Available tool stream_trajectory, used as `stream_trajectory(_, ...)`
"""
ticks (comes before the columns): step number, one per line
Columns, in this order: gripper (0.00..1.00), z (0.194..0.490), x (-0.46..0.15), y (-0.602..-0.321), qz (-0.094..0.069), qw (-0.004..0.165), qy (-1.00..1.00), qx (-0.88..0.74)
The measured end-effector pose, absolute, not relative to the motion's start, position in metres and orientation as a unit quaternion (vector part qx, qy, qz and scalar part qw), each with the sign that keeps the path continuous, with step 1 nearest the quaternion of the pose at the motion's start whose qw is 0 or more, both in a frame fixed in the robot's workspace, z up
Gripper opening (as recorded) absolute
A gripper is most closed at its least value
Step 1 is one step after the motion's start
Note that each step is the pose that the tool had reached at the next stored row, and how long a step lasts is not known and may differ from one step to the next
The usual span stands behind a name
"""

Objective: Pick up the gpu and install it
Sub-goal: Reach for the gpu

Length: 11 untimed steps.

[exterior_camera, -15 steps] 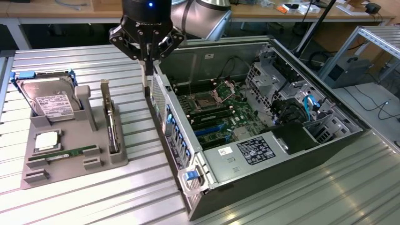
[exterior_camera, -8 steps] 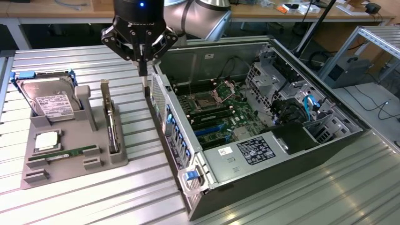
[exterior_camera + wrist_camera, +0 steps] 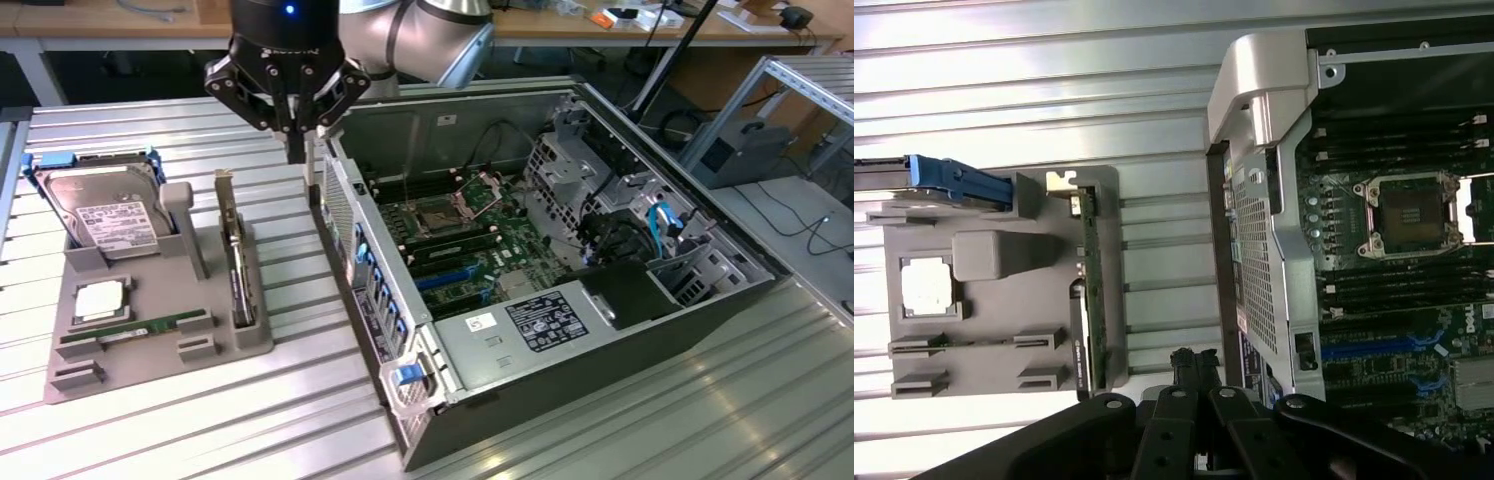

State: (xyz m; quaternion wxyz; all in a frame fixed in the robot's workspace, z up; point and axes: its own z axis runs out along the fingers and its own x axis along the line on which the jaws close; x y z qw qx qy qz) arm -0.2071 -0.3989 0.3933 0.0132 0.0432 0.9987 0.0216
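Note:
The gpu (image 3: 238,262) stands on its long edge in a slot of the grey holder tray (image 3: 160,350), its silver bracket at the far end. In the wrist view the gpu (image 3: 1090,290) appears edge-on, as a thin green-and-dark strip with the bracket at one end. My gripper (image 3: 298,150) hangs shut and empty above the gap between the tray and the open computer case (image 3: 400,400), beside the card's length. The gripper's black fingers (image 3: 1194,362) are pressed together, touching nothing.
The tray also holds a silver hard drive (image 3: 114,215) with blue rails, a square processor (image 3: 100,300) and a narrow green memory stick (image 3: 154,325). Inside the case lies the motherboard (image 3: 461,235) with blue slots (image 3: 447,277). A ribbed metal table (image 3: 200,430) is underneath.

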Motion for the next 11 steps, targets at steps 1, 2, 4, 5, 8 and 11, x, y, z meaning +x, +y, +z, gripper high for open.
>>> stream_trajectory(1, 0.11, 0.3933, -0.208, -0.3989, 0.022, 0.013, 0.999, 0.043)
stream_trajectory(2, 0.11, 0.3933, -0.2089, -0.3989, 0.022, 0.013, 0.999, 0.043)
stream_trajectory(4, 0.11, 0.3933, -0.2102, -0.3989, 0.022, 0.013, 0.999, 0.043)
stream_trajectory(5, 0.11, 0.3933, -0.2108, -0.3989, 0.022, 0.013, 0.999, 0.043)
stream_trajectory(8, 0.11, 0.3933, -0.2127, -0.3989, 0.022, 0.013, 0.999, 0.043)
stream_trajectory(11, 0.11, 0.3933, -0.2152, -0.3989, 0.022, 0.013, 0.999, 0.043)
